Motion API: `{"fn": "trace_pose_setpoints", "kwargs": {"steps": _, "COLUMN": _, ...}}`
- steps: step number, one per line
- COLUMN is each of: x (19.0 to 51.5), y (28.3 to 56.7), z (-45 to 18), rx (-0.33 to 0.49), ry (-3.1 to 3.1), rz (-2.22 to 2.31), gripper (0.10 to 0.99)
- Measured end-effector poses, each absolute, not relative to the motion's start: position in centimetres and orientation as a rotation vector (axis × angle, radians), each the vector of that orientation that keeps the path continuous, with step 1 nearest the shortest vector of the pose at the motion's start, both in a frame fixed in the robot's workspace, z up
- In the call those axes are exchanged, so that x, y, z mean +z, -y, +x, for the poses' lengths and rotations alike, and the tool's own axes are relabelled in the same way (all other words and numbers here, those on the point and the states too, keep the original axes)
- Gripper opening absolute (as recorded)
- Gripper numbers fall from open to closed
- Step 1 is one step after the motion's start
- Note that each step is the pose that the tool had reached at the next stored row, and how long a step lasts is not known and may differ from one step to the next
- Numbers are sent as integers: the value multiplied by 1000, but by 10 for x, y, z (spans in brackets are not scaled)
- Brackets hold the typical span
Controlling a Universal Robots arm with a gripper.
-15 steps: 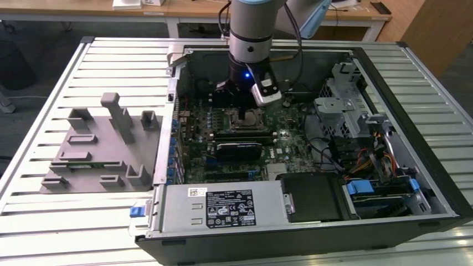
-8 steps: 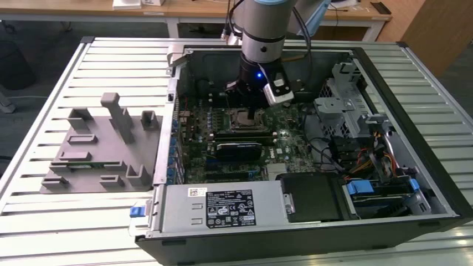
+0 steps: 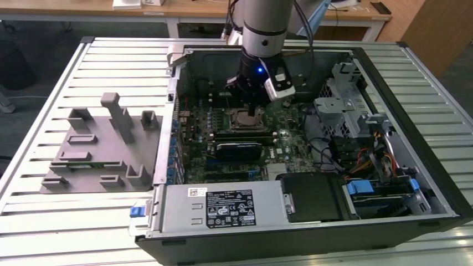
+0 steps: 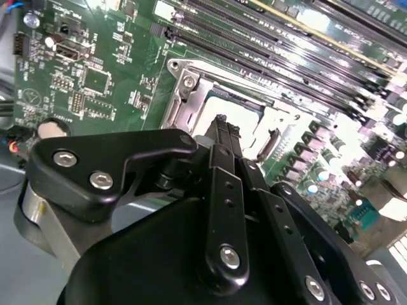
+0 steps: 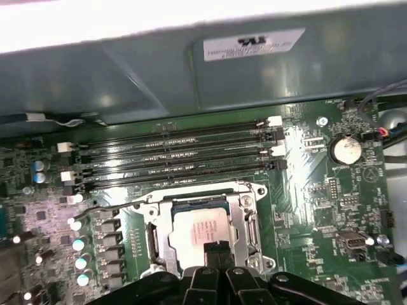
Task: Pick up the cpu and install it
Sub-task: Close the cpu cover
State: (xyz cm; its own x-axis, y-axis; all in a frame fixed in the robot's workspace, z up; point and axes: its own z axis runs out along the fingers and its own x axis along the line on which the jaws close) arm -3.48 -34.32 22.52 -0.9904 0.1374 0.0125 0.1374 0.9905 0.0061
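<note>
The cpu (image 5: 198, 230) lies flat in the metal-framed motherboard socket (image 5: 249, 219), silver top up, with a pale sheen on it. My gripper (image 5: 216, 253) hangs right over the cpu's near edge, its black fingers (image 4: 220, 136) pressed together into one narrow tip. In the second wrist view the gripper (image 4: 220, 122) points down at the bright cpu (image 4: 247, 115) inside the socket frame (image 4: 184, 89). In the exterior view the gripper (image 3: 254, 112) stands upright inside the open computer case, just above the socket (image 3: 242, 120). Whether the tip touches the cpu I cannot tell.
Several long memory slots (image 5: 172, 152) run beside the socket, with the case wall (image 5: 191, 70) behind them. A coin battery (image 5: 346, 149) sits on the board. The grey power-supply box (image 3: 221, 208) and a drive cage (image 3: 347, 105) flank the board. A grey fixture (image 3: 96, 149) lies on the slatted table.
</note>
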Motion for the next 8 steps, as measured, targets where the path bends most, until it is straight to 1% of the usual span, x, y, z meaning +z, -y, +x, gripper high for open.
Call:
{"fn": "trace_pose_setpoints", "kwargs": {"steps": 5, "x": 236, "y": 343, "z": -35, "rx": -11, "ry": 3122, "rz": -215, "gripper": 106}}
{"fn": "trace_pose_setpoints", "kwargs": {"steps": 8, "x": 236, "y": 343, "z": -35, "rx": -11, "ry": 3123, "rz": -215, "gripper": 106}}
